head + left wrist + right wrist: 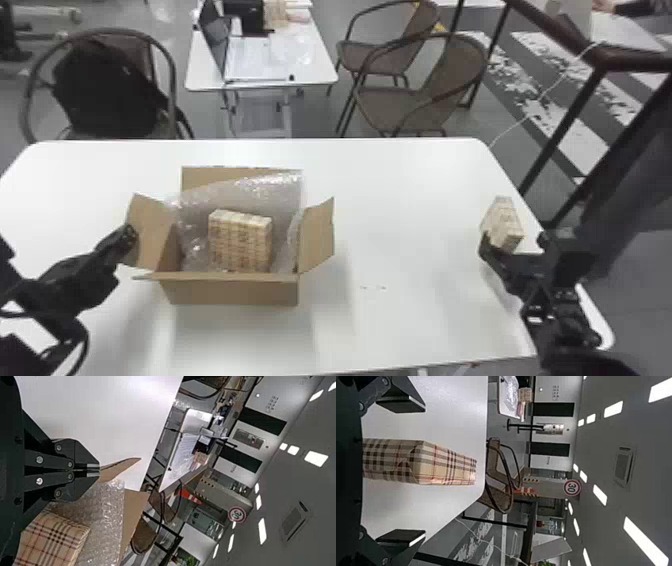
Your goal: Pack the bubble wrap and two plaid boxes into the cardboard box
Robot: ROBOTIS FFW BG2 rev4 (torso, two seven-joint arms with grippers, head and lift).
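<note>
The bench point(410, 200) was spread out beneath and around the cardboard box point(230, 291), which served as the landmark. Beyond the box, a smaller white table point(310, 62) was seen with a laptop point(214, 37) on it, and two brown chairs point(430, 95) point(390, 55) were placed beyond and to its right. The box itself was opened wide, its flaps spread. Inside, bubble wrap point(197, 250) was bunched along both sides and raised against the back flap. The right gripper point(514, 244) was held well to the right of the box, its fingers parted widely around the near end of a plaid box point(502, 220) set near the bench's right edge; neither finger was pressed to it. The left gripper point(131, 235) was placed at the box's left flap point(150, 235), its fingers brought together; whether the flap's edge was pinched between them could not be told. The other plaid box point(240, 242) was packed upright inside the cardboard box, in front of the raised wrap, its broad face turned toward the robot.
</note>
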